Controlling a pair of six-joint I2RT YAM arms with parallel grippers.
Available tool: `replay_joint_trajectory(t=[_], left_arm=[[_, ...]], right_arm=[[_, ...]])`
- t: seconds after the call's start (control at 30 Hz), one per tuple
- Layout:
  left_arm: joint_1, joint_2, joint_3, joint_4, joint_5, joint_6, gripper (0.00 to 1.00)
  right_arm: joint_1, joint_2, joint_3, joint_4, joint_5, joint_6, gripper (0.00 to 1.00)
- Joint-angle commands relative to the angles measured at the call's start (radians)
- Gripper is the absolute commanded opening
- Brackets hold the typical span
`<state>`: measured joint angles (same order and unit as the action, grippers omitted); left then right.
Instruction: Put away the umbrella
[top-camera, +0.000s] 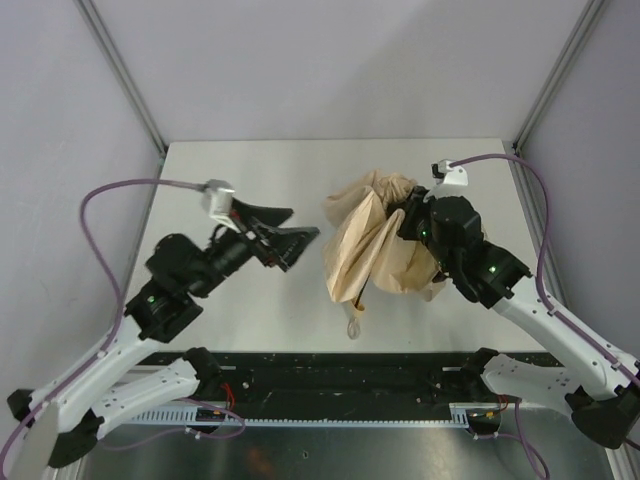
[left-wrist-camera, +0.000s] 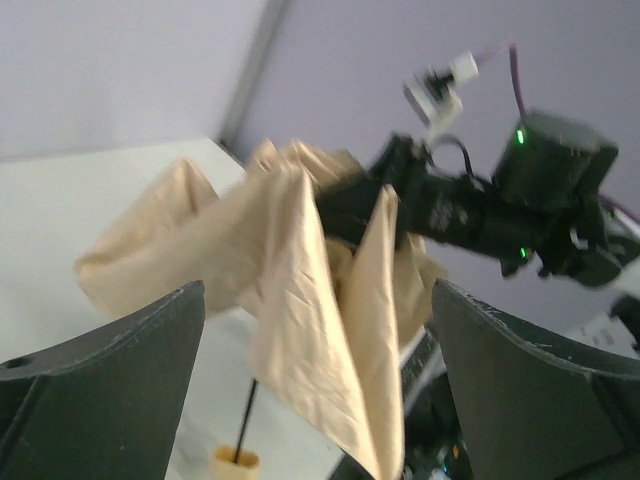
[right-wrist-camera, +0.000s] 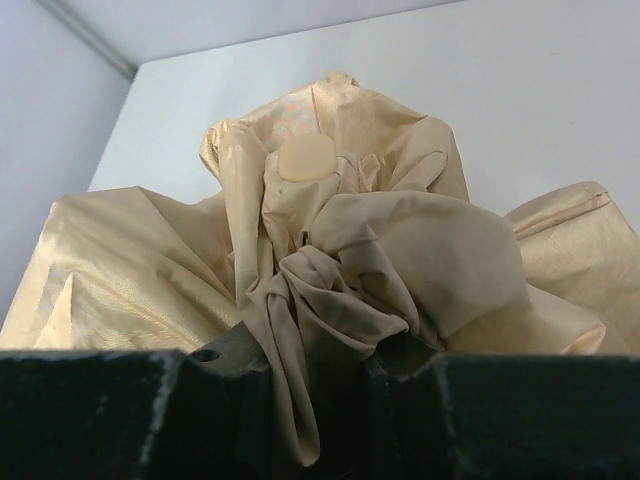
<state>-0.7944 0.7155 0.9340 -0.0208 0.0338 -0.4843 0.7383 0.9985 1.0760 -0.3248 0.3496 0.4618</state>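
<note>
White table (top-camera: 250, 180) between grey walls (top-camera: 320, 60); left fingers (left-wrist-camera: 110, 390) wide, right fingers (right-wrist-camera: 540, 410) around umbrella (top-camera: 365, 245)

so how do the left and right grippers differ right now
The left gripper is open and empty, clear of the umbrella; the right gripper is shut on its bunched beige fabric. The left gripper sits to the umbrella's left, the right gripper on its right side. Both are black two-finger grippers pointing toward the umbrella.

2 black-and-white arms (top-camera: 170, 290), purple cables (top-camera: 130, 183), green lights (top-camera: 491, 268)
</note>
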Motion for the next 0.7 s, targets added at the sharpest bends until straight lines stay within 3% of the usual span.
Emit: replay_joint_trajectory(t=[0.0, 0.23, 0.47, 0.53, 0.67], left_arm=[[-0.102, 0.101, 0.009, -0.04, 0.105, 0.041, 0.98], [-0.17, 0.079, -0.12, -0.005, 0.068, -0.112, 0.98], [-0.179, 0.039, -0.325, 0.264, 0.054, -0.364, 0.98], [-0.18, 0.066, -0.324, 0.298, 0.055, -0.379, 0.94], [-0.18, 0.117, -0.3, 0.341, 0.044, -0.381, 0.77]], right_arm=[[0.0, -0.012, 0.072, 0.031, 0.18, 0.043, 0.0], [-0.005, -0.034, 0.074, 0.008, 0.222, 0.001, 0.0], [0.0, -0.043, 0.075, 0.004, 0.243, -0.003, 0.0], [0.008, -0.048, 0.073, 0.007, 0.247, -0.003, 0.0], [0.025, -0.06, 0.073, 0.013, 0.249, -0.011, 0.0]])
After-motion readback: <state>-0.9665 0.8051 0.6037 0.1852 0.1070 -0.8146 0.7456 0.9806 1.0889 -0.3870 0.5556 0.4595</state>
